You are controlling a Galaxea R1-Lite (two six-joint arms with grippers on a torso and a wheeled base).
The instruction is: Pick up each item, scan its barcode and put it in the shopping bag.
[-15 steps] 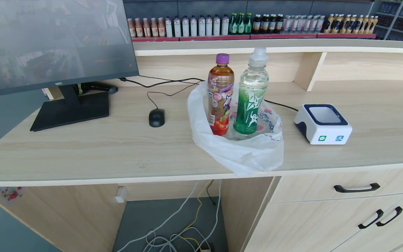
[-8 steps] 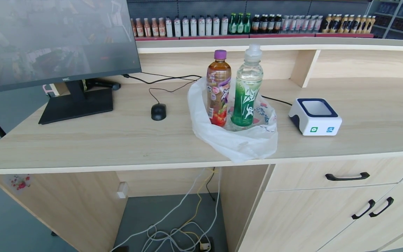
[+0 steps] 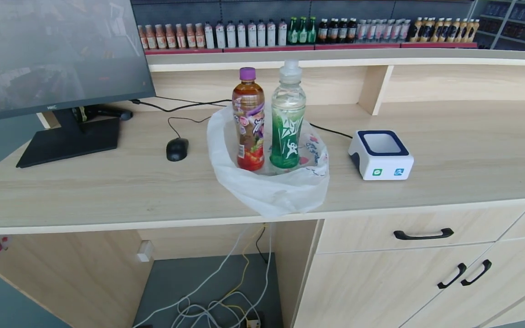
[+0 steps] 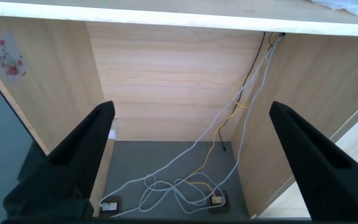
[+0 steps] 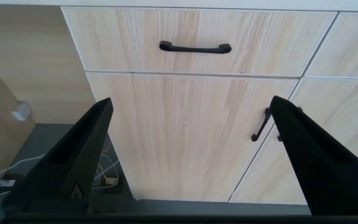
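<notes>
so both grippers hang low in front of the counter (image 3: 107, 191), below the worktop; the left gripper (image 4: 190, 106) has its two black fingers (image 4: 73, 162) spread wide with nothing between them, and it's facing the open space under the counter where a tangle of cables (image 4: 185, 186) lies on the floor; the right gripper (image 5: 191, 99) is spread just as wide and empty too, looking at a drawer (image 5: 135, 37) with a black handle (image 5: 195, 47) and the cabinet doors (image 5: 185, 137) below it; up on the worktop, the white plastic shopping bag (image 3: 267, 193) sits near the front edge, roughly in the middle, its rim slumped down and a bit of it hanging over the edge; two bottles stand upright inside it, side by side and pretty much touching: a tea bottle (image 3: 248, 123) with a purple cap on the left and a clear bottle (image 3: 286, 125) with a green label on the right; just right of the bag, apart from it, is the white barcode scanner (image 3: 381, 157) with a dark blue rim round its window; left of the bag there's a black mouse (image 3: 177, 149), and farther left a monitor (image 3: 53, 54) on a black stand; way at the back a shelf of drinks (image 3: 308, 32) runs along the wall
</notes>
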